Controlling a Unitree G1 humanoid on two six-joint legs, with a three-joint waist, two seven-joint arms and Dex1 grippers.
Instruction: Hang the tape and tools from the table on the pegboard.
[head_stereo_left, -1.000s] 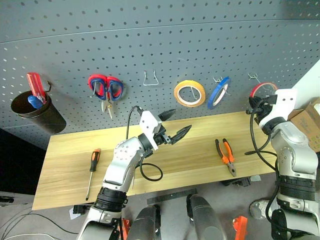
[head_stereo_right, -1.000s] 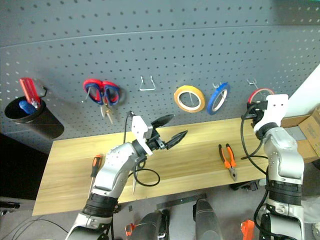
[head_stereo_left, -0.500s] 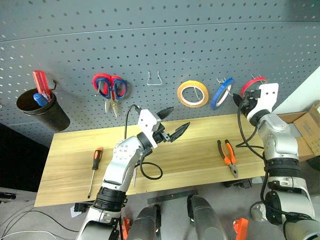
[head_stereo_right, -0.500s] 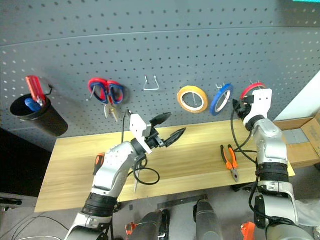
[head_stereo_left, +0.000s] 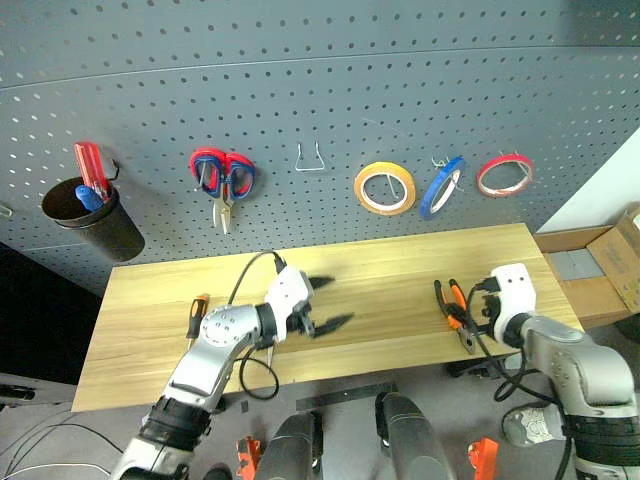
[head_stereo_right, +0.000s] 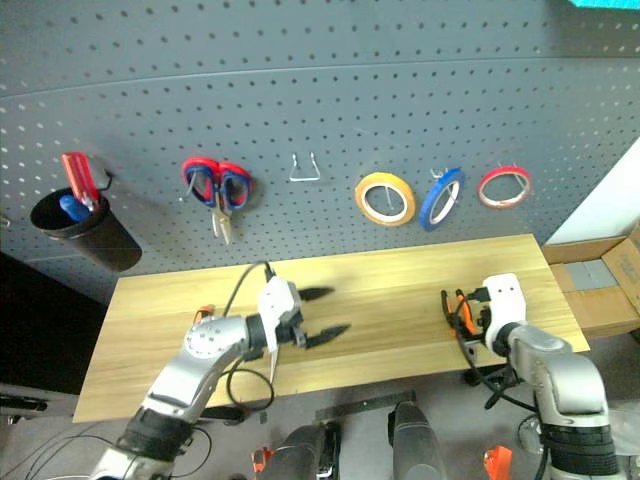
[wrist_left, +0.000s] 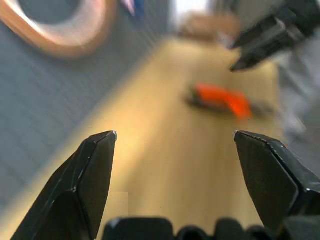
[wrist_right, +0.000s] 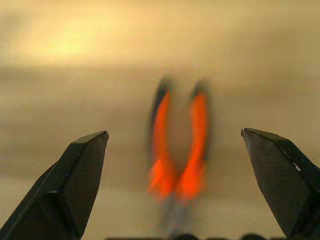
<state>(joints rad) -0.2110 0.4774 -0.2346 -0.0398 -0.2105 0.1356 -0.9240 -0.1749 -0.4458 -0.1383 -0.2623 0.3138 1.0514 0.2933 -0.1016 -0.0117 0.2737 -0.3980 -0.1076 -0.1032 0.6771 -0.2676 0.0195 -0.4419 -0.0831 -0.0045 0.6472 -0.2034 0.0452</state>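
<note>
The right pincer (wrist_right: 175, 145), jaws wide apart and empty, hovers low over the tabletop (head_stereo_left: 400, 270) with the pliers (wrist_right: 179, 150) straight ahead, their long axis running along its pointing line, orange handles toward the pegboard (head_stereo_left: 320, 90). This arm is far nearer than the left pincer (head_stereo_left: 322, 305), also spread and empty at mid-tabletop. A second ago the right pincer was up at the pegboard, closed on the red tape (head_stereo_left: 504, 174), which now hangs there on its hook; both arms have since dropped.
</note>
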